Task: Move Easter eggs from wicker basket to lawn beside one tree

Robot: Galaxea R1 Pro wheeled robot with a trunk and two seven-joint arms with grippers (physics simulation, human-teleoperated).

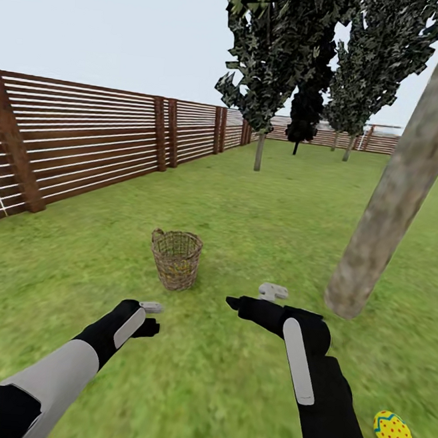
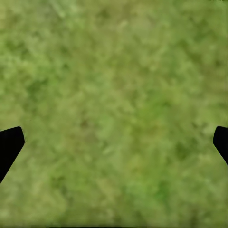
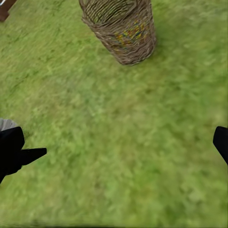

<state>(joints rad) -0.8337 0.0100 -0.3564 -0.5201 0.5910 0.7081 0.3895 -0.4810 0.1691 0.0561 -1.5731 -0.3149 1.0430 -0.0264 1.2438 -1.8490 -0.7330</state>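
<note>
One Easter egg [image 1: 392, 432] lies on the lawn [image 1: 260, 209] close by, on the robot's right side, beside its right arm. It is yellow with red dots and a blue zigzag band.

Both arms reach out over the grass. The left gripper [image 1: 148, 316] hangs above bare grass, and in the left wrist view its two black fingers [image 2: 9, 145] are spread wide apart, holding nothing. The right gripper [image 1: 258, 302] is also spread wide and holds nothing.

A little farther ahead, the wicker basket [image 1: 175, 258] stands upright on the grass, between the two arms. Through its weave, yellow bits with some blue and red show inside [image 3: 127, 35].

To the right, near the right gripper, rises the thick grey-brown tree [image 1: 396, 189] trunk.

Farther off, a brown wooden fence [image 1: 85, 146] runs along the left. Dark leafy trees [image 1: 275, 57] stand at the back.
</note>
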